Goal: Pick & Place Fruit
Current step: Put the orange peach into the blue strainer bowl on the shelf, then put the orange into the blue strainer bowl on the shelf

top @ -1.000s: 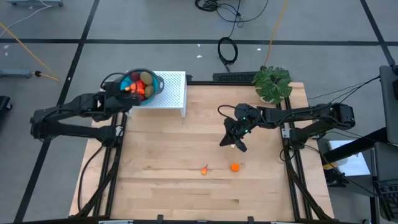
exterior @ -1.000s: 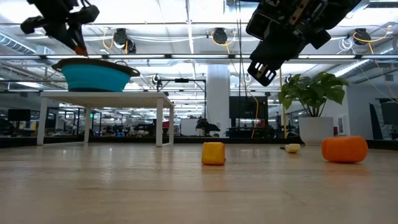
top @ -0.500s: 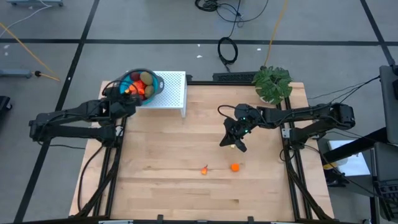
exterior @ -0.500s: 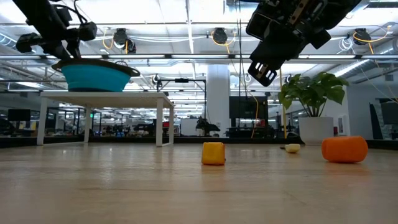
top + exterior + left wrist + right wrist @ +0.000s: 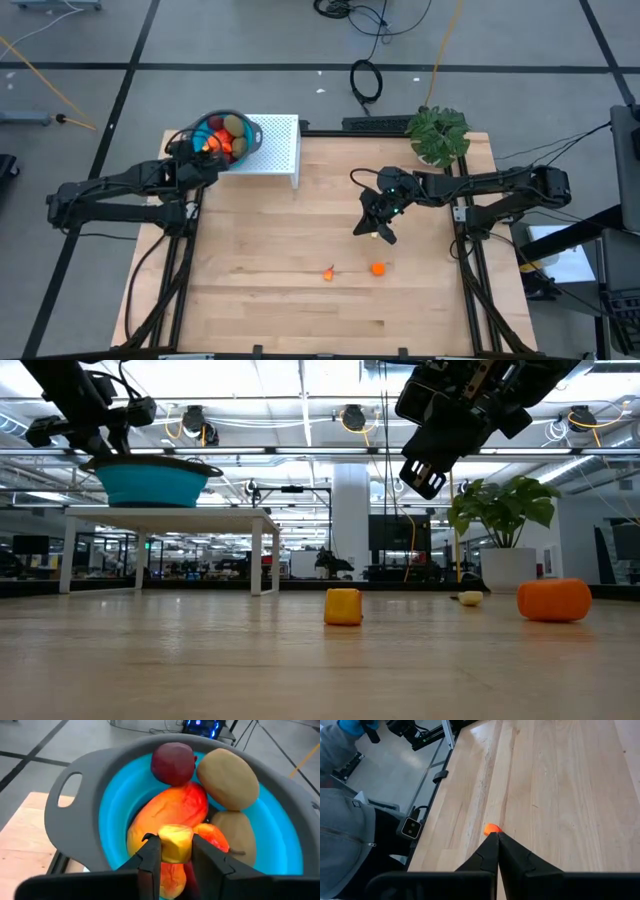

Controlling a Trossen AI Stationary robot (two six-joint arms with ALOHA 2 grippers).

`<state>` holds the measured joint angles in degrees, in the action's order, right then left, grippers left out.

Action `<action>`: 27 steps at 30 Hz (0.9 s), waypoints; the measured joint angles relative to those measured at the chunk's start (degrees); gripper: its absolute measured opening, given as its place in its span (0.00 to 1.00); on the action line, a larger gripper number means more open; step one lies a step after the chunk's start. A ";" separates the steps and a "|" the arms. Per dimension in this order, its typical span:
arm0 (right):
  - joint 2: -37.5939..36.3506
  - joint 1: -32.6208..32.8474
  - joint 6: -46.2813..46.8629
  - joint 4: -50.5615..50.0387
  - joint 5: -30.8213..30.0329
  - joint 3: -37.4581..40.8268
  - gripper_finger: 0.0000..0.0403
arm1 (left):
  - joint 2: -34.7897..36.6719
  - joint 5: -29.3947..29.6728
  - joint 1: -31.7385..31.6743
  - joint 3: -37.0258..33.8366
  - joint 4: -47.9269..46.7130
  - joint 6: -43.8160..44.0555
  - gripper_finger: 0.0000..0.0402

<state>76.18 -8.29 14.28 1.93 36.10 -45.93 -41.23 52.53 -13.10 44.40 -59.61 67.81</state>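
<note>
Left wrist view shows my left claw (image 5: 172, 851) pinching a small yellow piece (image 5: 175, 843) between both fingers, held right above the bowl (image 5: 80, 805) so that a release would drop it onto the fruit already inside: the long red-orange piece (image 5: 172, 812), a dark red ball (image 5: 172, 761) and two brown-green ovals (image 5: 227, 770). I judge this to be the moment before letting go. The bowl sits on a small white stand (image 5: 283, 148) at the table's (image 5: 260, 300) far left corner, raised, which is why my arm reaches in from above its rim. My right claw (image 5: 380, 228) hangs over the table's middle toward the right edge, fingers pressed together on nothing. Two orange bits (image 5: 377, 268) and (image 5: 329, 272) lie near the front edge, left to collect.
</note>
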 joint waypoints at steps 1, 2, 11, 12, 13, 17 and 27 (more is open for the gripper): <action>0.00 0.00 0.00 0.00 0.00 0.00 0.00 | 0.00 0.02 0.00 0.00 0.00 0.00 0.21; 0.00 0.00 0.00 0.00 0.00 0.00 0.00 | 0.02 0.02 0.00 0.00 0.00 0.00 0.23; 0.00 0.00 0.00 0.00 0.00 0.00 0.00 | 0.02 0.46 0.00 0.00 4.62 -4.38 0.47; 0.00 0.00 0.00 0.00 0.00 0.00 0.00 | 0.04 0.44 0.00 0.00 5.81 -5.91 0.49; 0.00 0.00 0.00 0.00 0.00 0.00 0.00 | 0.14 0.48 0.00 0.00 7.18 -7.60 0.51; 0.00 0.02 0.54 0.00 0.10 0.00 0.00 | 1.56 -0.54 0.13 2.02 12.98 -14.40 0.55; -0.84 0.75 -8.02 -5.81 7.64 0.00 0.00 | 0.78 -15.38 9.46 4.38 23.42 -22.87 0.46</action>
<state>75.34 -7.55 6.26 -3.88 43.74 -45.93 -40.45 37.15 -3.65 48.78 -36.19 44.94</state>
